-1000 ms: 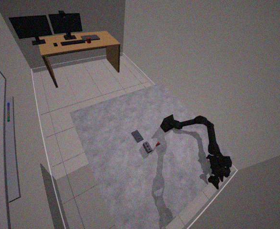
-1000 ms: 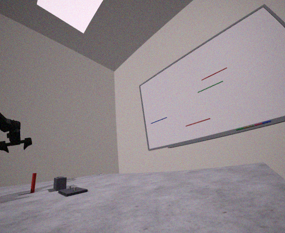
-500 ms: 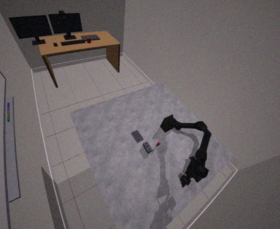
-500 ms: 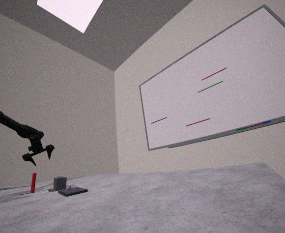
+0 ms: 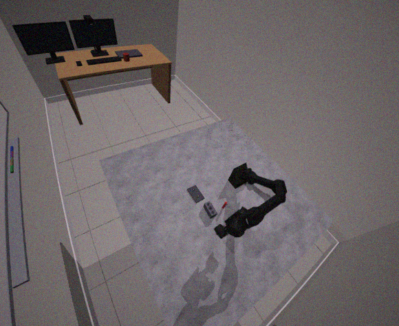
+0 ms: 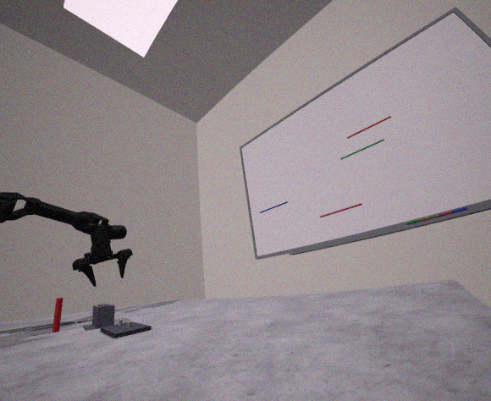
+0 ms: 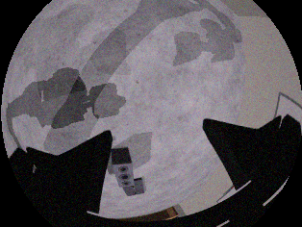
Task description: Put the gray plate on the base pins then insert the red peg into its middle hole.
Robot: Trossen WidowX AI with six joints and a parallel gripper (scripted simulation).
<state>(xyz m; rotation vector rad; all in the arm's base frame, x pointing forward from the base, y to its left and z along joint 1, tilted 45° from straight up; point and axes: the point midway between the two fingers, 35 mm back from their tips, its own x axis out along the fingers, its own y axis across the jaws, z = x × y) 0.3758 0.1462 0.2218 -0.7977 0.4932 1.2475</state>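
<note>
Claw (image 6: 106,271): wide open, empty, hanging at left above the parts.
Peg (image 6: 57,314): upright, lower left.
Base (image 6: 125,329): flat, right of block (image 6: 103,315).

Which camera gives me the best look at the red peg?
The exterior view: the red peg stands upright on the mat, seen whole from the side, left of the gray block. The top view shows it only as a tiny red sliver beside the block. In the wrist view I cannot find it.
</note>
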